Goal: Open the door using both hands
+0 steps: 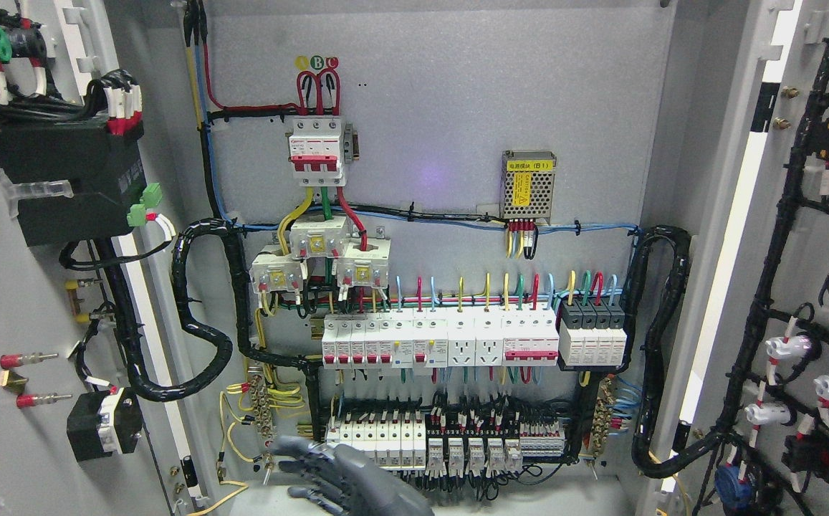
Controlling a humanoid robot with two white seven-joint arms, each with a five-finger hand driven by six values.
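From the head view I see the cabinet already standing wide: the left door (34,287) is swung out to the left of the main breaker (317,150), and the right door (808,287) is swung out far to its right, both showing their wired inner faces. Between them the back panel (443,107) is fully exposed. Well below the main breaker, at the bottom edge of the picture, one dark grey hand (342,476) shows in front of the lowest row of terminal blocks (450,444), fingers (303,450) spread and released, grasping nothing. I can't see which side its arm comes in from, so I won't call it left or right. No other hand is in sight.

I judge the opening itself done. My worry is the hand's place: its fingertips sit just beside the yellow wires (238,430) and the terminal blocks, so any careless pull-back or sideways sweep could snag a loop or knock a switch. A door drifting shut could also catch it
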